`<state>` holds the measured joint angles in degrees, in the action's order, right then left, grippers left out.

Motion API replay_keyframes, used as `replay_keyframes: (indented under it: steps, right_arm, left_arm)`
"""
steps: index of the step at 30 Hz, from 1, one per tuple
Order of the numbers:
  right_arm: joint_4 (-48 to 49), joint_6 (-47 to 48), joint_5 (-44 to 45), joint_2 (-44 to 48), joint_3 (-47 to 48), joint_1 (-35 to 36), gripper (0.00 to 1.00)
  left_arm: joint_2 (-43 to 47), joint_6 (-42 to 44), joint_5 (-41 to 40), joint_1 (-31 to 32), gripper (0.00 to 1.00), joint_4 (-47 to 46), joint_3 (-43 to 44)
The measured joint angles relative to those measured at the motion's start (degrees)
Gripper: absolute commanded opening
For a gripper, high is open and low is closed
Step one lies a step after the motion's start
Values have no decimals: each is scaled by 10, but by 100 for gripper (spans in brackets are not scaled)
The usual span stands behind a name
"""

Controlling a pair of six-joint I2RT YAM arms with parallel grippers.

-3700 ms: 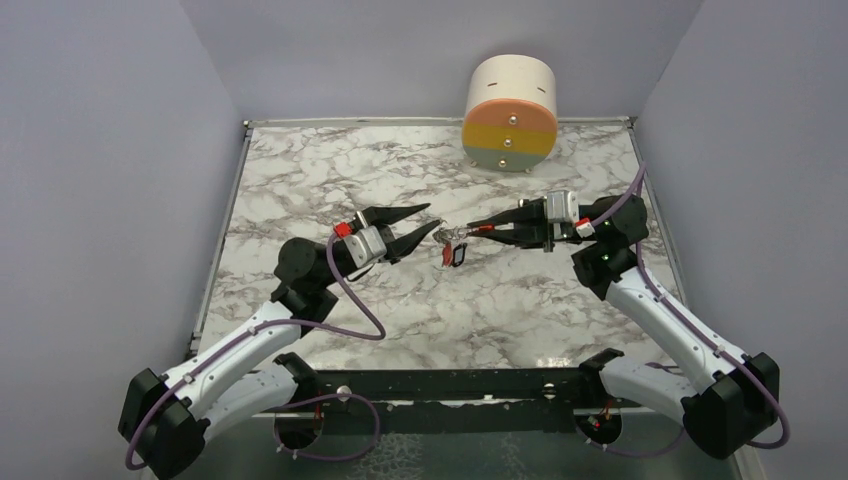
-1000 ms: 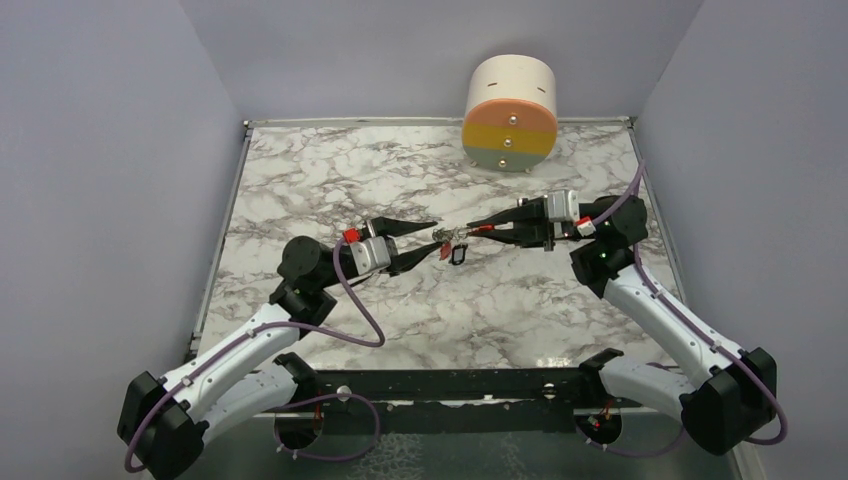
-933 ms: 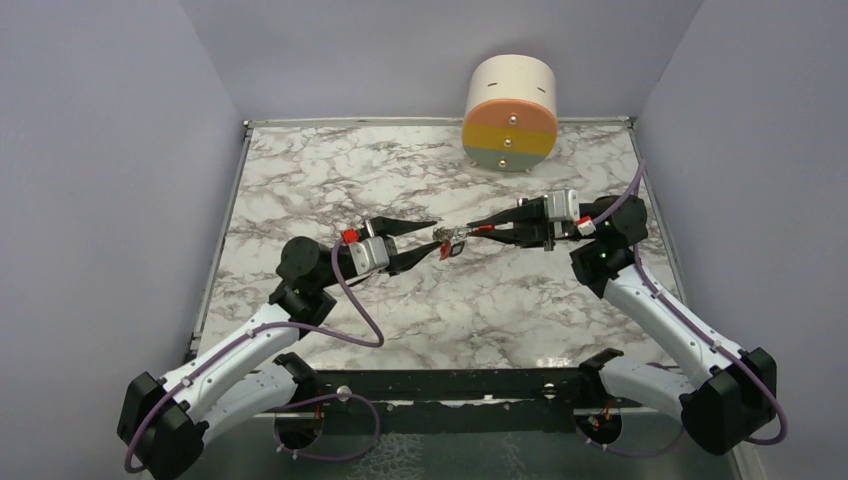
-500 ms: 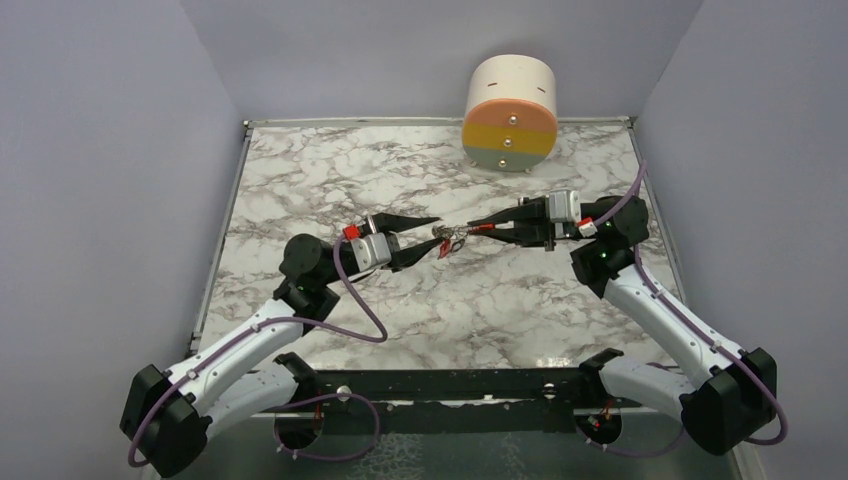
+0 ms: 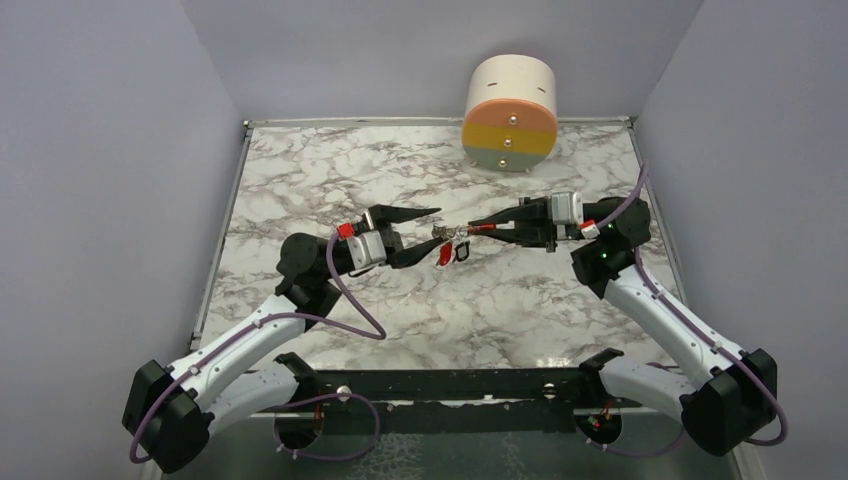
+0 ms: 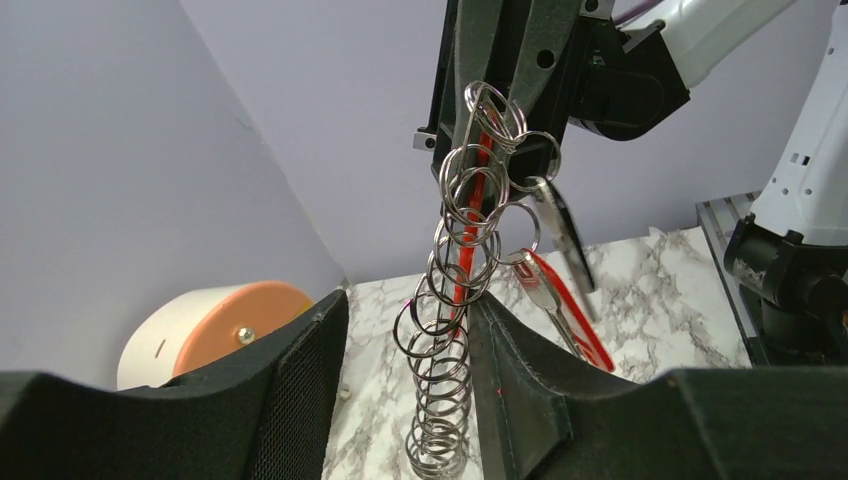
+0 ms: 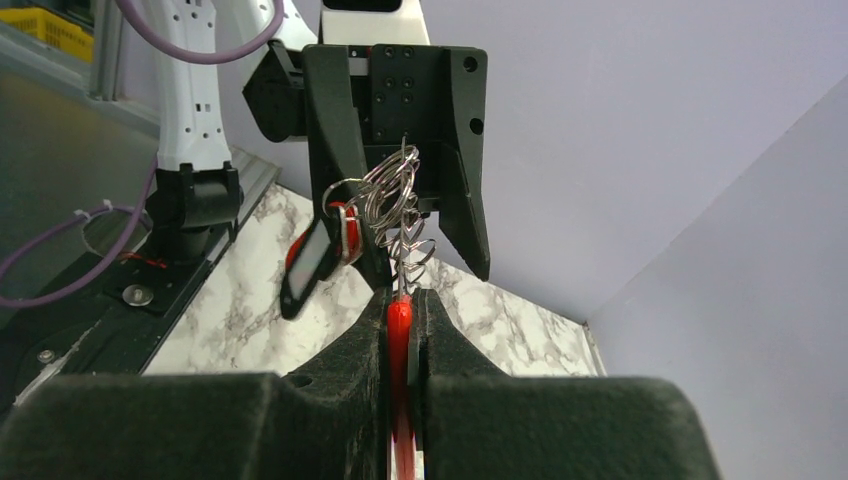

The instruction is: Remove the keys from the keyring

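The keyring hangs in the air between my two grippers. My right gripper (image 5: 474, 228) (image 7: 400, 300) is shut on its red clip (image 7: 400, 325). The silver ring chain (image 6: 447, 340) (image 5: 449, 234) runs from the clip into the gap of my left gripper (image 5: 435, 233) (image 6: 408, 325), which is open around the chain, with the chain against one finger (image 6: 510, 370). The red-headed key (image 6: 560, 310) (image 5: 444, 257) and the dark-headed key (image 6: 562, 235) (image 7: 305, 265) (image 5: 461, 252) dangle from rings on the chain near the clip.
A round cream drawer unit (image 5: 510, 112) with orange, yellow and green fronts stands at the back of the marble table (image 5: 300, 180). Lilac walls close in the left, right and back sides. A black rail (image 5: 450, 385) runs along the near edge.
My left gripper has moved right, from beside the chain to straddling it. The keys have swung a little. My right arm has held still.
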<state>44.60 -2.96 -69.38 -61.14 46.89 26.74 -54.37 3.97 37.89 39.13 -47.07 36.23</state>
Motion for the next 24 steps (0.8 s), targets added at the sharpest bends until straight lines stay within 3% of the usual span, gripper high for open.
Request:
replay_keyframes:
  steps: [8, 21, 24]
  right_arm:
    - [0, 0, 0, 3, 0, 1, 2]
    - [0, 0, 1, 6, 0, 1, 2]
    - [0, 0, 1, 5, 0, 1, 2]
  left_arm:
    - [2, -3, -2, 0, 41, -1, 0]
    - [-34, -25, 18, 5, 44, -26, 17]
    - [-43, -32, 26, 7, 36, -38, 19]
